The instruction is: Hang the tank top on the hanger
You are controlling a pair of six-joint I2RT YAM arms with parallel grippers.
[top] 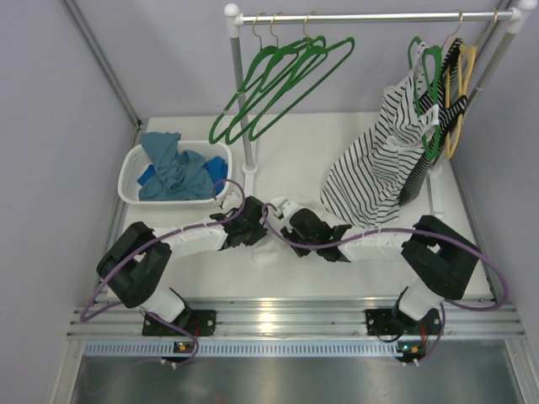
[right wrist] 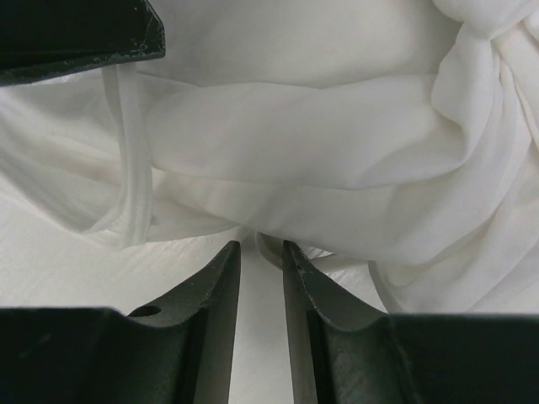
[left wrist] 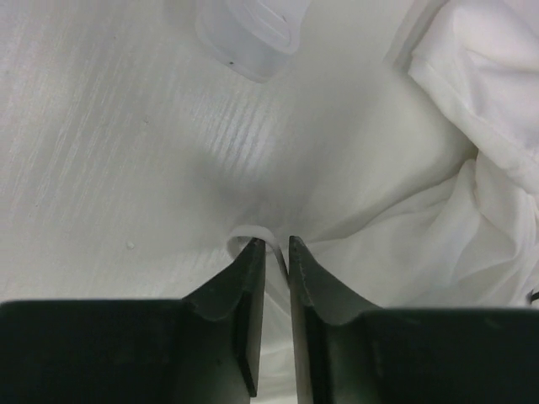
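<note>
The tank top [right wrist: 320,143] is lying crumpled on the white worktop [top: 295,143], in the middle, between the two arms. The left tool [left wrist: 275,244] is closed on a thin folded edge of the cloth, with only a narrow slit left between its jaws. The right tool [right wrist: 261,246] is also nearly together, and a hem of the same cloth lies just beyond its tips, not yet pinched.

The step in hand is judged to be the taking up and opening of the garment. It would be done well if the two edges are held and drawn apart slowly, so that the neck opening is found and the thin cloth is not torn or slipped out. Only one layer should be kept in each grip. A green hanger [top: 278,84] must then be reached on the rail [top: 370,17] at the back, well apart from the cloth.

One container is seen: a white basket [top: 130,181] at the left of the worktop. Blue garments [top: 177,168] are heaped in it. A striped top [top: 370,177] is hung at the right on the rail.
</note>
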